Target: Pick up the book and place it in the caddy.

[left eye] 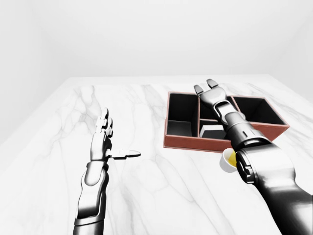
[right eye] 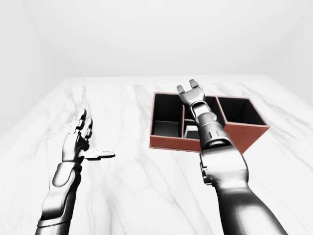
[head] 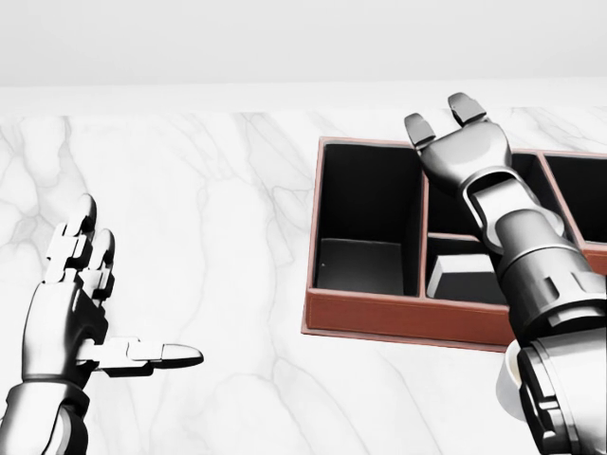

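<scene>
Simulated scene on a white marble surface [head: 209,209] with faint grey veining, smooth and glossy. A rectangular caddy [head: 379,322] with reddish-brown, leather-like outer walls and matt black inner lining sits at the right of the head view. Thin brown partitions divide it into compartments: a deep one at the left, a middle section split into an upper and a lower part, and a further one at the right edge of the view.

The book [head: 465,277], a flat dark slab with a paler grey face, lies in the lower middle compartment, leaning toward its left partition. It lies free of both hands.

The right hand [head: 457,142], of brushed grey metal with segmented black joints, hovers over the upper middle part of the caddy. Its fingers [head: 466,106] are spread and point toward the top of the view, and the hand has hold of nothing. Its ribbed cylindrical forearm crosses the lower middle compartment and hides part of the book.

The left hand [head: 81,303] is well apart from the caddy, at the lower left of the head view. It stands upright above the surface, fingers extended, with the thumb jutting sideways toward the right; it too is empty.

A small round cup-like object [left eye: 228,159], white outside and yellow inside, shows in the left-eye view just beside the caddy's near wall, partly behind the right arm.
</scene>
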### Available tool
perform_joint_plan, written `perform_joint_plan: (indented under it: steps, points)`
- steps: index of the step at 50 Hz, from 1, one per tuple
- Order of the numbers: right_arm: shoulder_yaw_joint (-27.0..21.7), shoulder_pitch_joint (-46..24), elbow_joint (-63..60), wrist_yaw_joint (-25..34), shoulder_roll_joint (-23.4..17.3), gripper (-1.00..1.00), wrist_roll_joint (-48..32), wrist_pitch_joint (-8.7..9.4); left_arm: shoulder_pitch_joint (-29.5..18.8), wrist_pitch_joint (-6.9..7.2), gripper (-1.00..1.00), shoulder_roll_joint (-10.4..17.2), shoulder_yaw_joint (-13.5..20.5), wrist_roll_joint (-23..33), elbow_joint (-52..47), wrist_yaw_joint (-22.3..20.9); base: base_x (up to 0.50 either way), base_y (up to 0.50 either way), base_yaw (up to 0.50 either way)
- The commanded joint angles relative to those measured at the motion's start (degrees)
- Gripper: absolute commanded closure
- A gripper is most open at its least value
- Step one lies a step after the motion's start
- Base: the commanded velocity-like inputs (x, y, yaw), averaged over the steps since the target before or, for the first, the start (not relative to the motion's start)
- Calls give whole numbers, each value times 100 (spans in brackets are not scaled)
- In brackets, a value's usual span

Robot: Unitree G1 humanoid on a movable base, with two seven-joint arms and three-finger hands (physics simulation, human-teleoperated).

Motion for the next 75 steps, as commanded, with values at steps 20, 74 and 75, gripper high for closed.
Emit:
perform_joint_plan:
  steps: [20, 74, 75]
  points:
    - [-503, 554, -577, 103, -203, -100, 2583, 0, -57, 0, -100, 2, -32, 50, -102, 27, 0, 0, 0]
    - [-838, 5197, -11655, 1341, 1647, -100, 9573, 1000, 26, 0, -100, -51, -131, 290, -588, 27, 0, 0, 0]
    - [-820, 5081, -11481, 1304, 1616, -100, 9533, 1000, 13, 0, -100, -50, -126, 297, -534, 25, 0, 0, 0]
